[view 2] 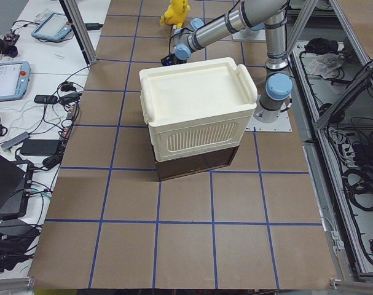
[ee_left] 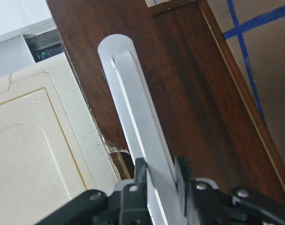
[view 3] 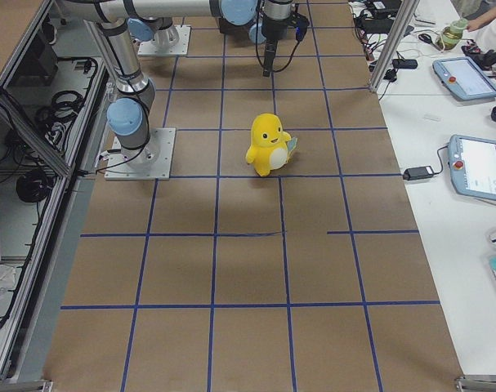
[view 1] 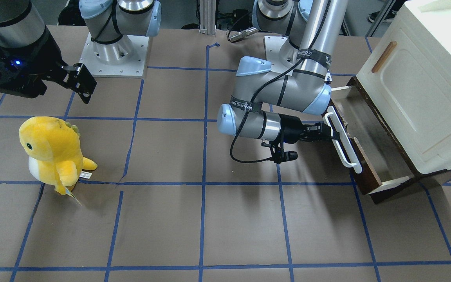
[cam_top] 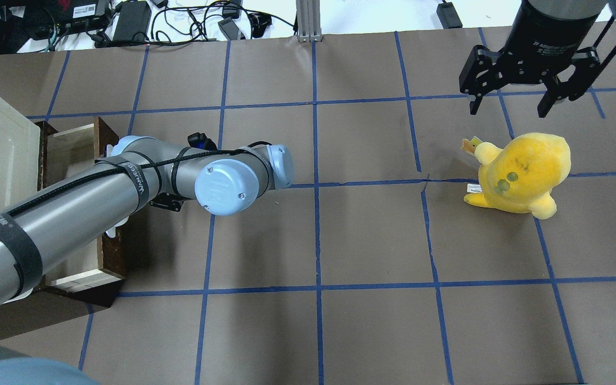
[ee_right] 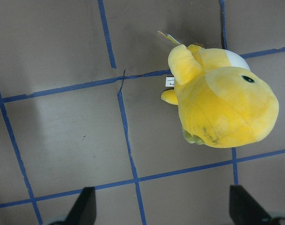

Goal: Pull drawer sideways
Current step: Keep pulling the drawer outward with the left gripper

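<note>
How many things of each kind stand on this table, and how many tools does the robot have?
Drawers: 1, the drawer
Cabinets: 1, the cream cabinet
Plush toys: 1, the yellow plush toy
Tools: 2, the left tool and the right tool
Total: 5

2 silver arms (view 1: pixel 319 23) with pale blue joint caps (view 1: pixel 253 65), strapped black cable (view 1: pixel 231 149), black left pincer (view 1: pixel 330 131), black right pincer (cam_top: pixel 507 107)

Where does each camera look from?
Front: across the table, facing robot; both arms, drawer.
Overhead: behind the robot, looking down; both arms.
Left side: end by the cabinet; left arm.
Right side: opposite end; both arms.
Left wrist: left tool gripping the handle.
Right wrist: right tool above the toy.
Front, overhead share the toy.
</note>
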{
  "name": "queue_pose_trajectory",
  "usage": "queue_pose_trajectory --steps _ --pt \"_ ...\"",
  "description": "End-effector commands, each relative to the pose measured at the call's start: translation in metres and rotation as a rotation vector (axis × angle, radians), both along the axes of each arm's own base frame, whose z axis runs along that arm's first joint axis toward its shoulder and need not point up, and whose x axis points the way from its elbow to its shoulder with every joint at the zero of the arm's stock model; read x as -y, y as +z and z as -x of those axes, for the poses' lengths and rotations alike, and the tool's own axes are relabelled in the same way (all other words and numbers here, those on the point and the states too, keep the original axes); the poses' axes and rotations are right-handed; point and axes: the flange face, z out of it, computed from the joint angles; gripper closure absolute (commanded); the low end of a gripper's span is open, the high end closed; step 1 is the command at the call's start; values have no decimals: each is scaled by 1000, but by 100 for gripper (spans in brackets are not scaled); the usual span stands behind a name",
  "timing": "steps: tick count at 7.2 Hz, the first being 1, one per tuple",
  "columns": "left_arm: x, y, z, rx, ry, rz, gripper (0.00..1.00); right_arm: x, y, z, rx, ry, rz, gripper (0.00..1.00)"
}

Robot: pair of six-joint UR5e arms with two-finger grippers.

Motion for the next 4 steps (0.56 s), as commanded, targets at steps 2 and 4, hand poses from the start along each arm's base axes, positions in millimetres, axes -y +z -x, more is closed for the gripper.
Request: queue_pose_trajectory --steps 2,4 --pt "-3 0 4 4 -9 -12 78 0 0 0 0 0 0 0" --pt "-5 0 10 4 -22 -13 77 0 0 0 0 0 -2 0"
